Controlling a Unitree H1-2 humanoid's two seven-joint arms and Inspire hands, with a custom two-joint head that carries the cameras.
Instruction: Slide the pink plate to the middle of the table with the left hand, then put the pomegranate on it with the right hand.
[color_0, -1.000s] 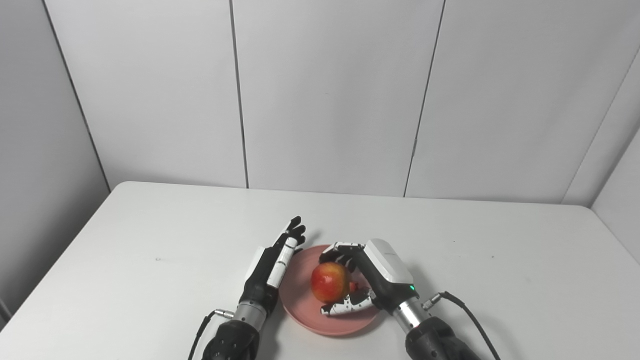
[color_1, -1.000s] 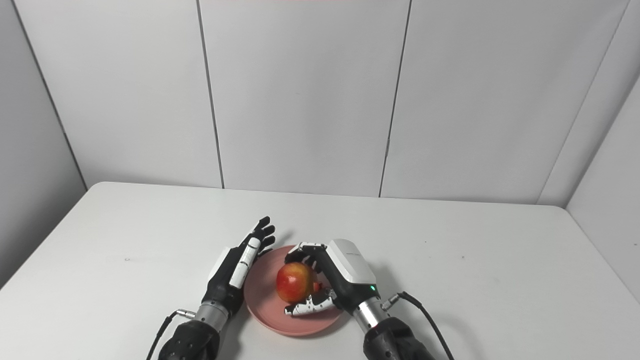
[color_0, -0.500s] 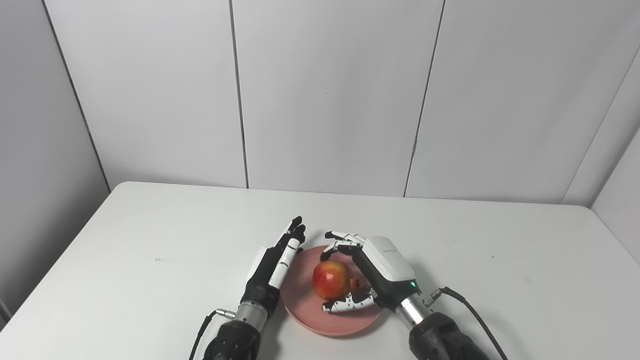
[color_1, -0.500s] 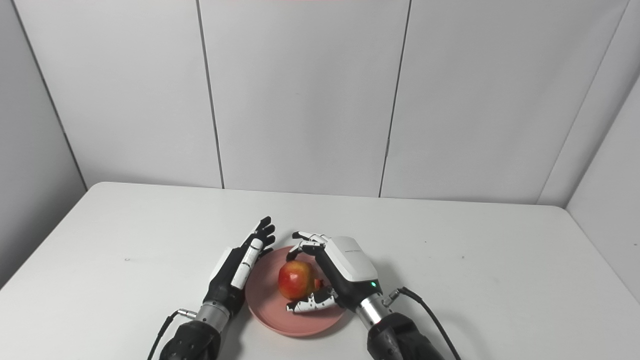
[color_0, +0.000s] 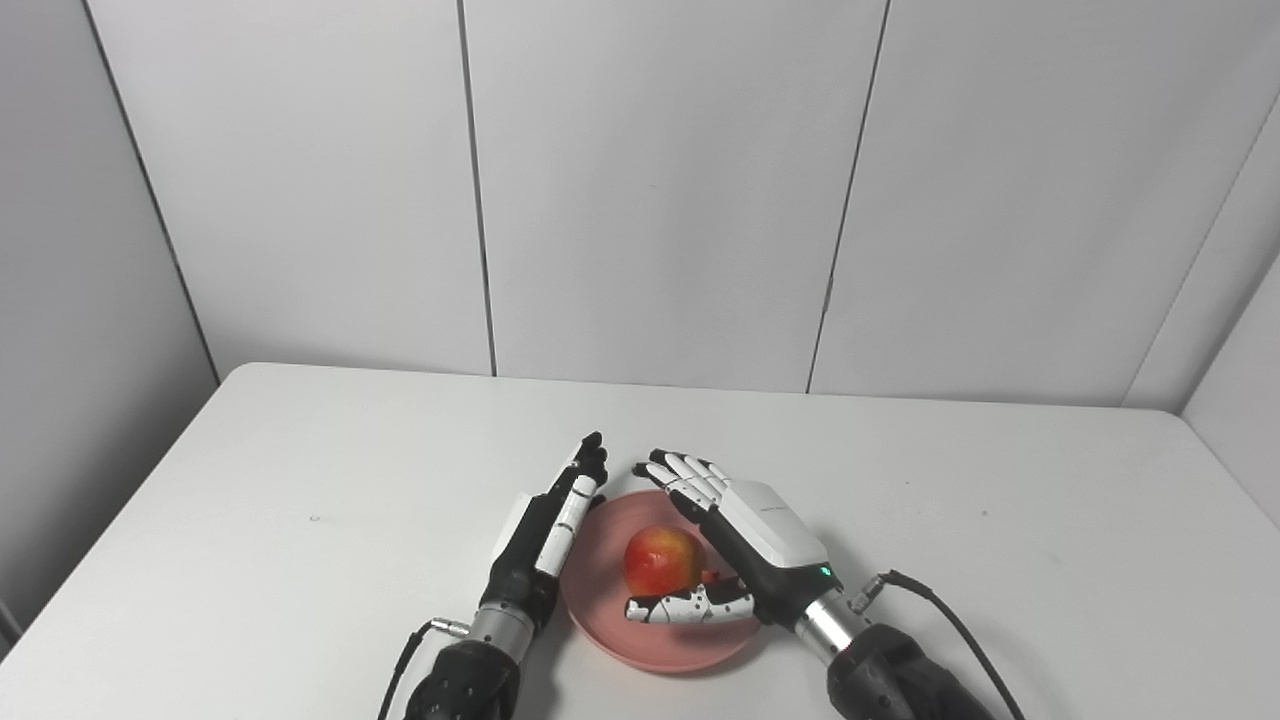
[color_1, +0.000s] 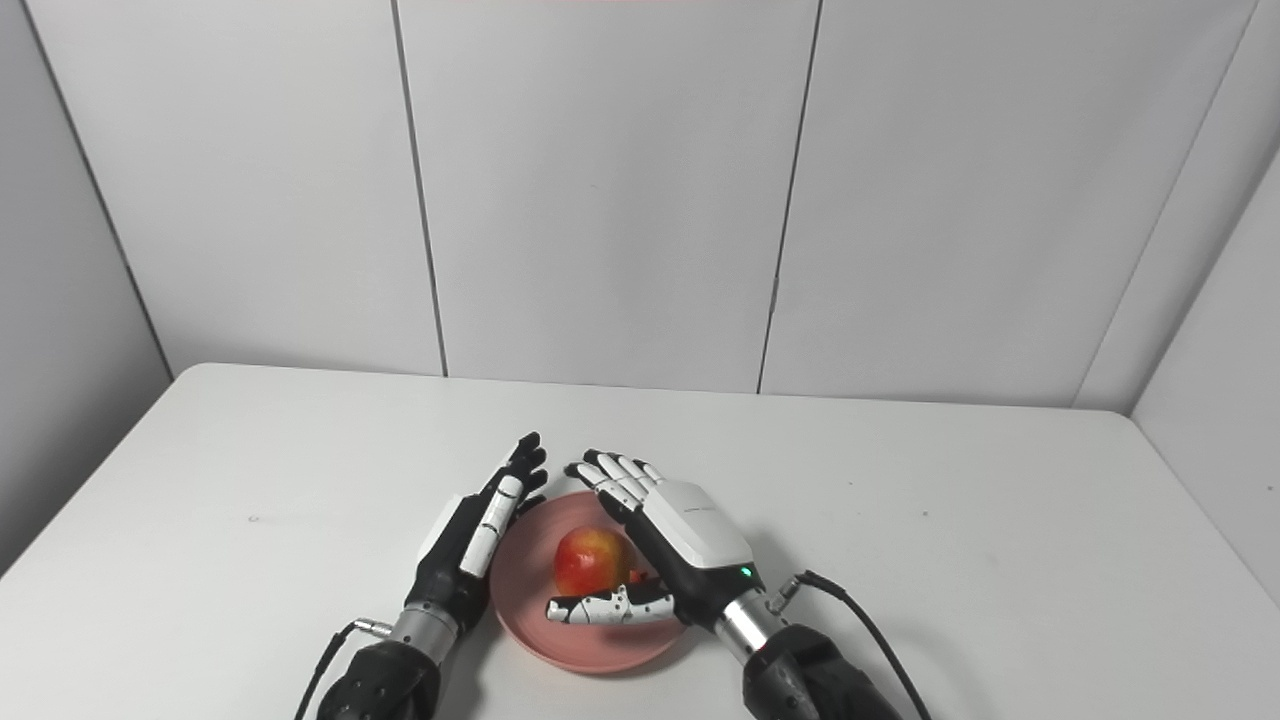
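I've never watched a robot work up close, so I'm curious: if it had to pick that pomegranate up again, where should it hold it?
Probably around the round middle of the pomegranate, coming from the right, where the open right hand is. It sits on the pink plate with the left hand along the plate's left edge, so that side is crowded.

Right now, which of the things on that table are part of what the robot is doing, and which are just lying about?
Part of the job:
- round pink plate
- red-and-yellow pomegranate, resting on the plate
- left hand, open beside the plate's left rim
- right hand, fingers spread open around the pomegranate

Just there:
- white table
- grey wall panels
- black cable at the right wrist
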